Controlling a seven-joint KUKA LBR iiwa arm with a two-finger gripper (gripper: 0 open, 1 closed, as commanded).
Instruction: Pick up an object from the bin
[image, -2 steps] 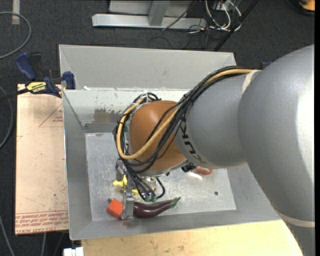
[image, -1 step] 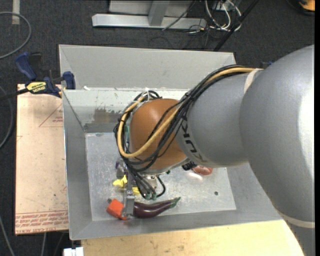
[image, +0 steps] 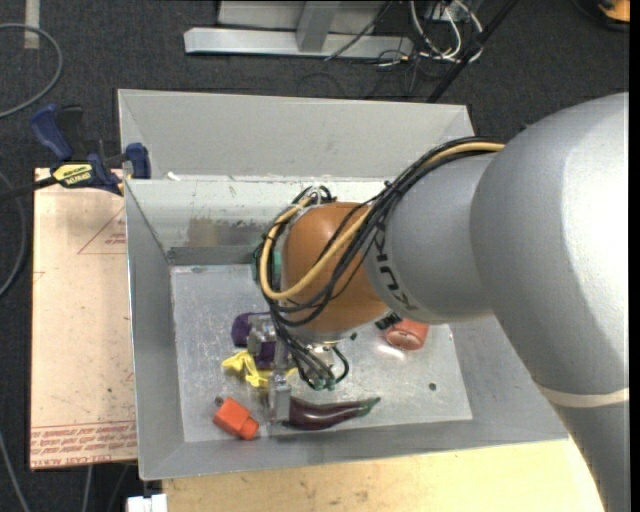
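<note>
Looks like the grasp step: hand (image: 277, 398) low by the yellow toy (image: 243, 366) and dark purple eggplant (image: 325, 412), near-left of the bin (image: 150, 300). Clenched or not, can't tell. Next it needs a firm grip, then a lift.

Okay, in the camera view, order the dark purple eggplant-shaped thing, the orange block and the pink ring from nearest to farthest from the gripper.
1. Dark purple eggplant-shaped thing, at the bin's front, its end right at the gripper.
2. Orange block, just off toward the view's left, front of the bin.
3. Pink ring, far off toward the view's right.
</note>
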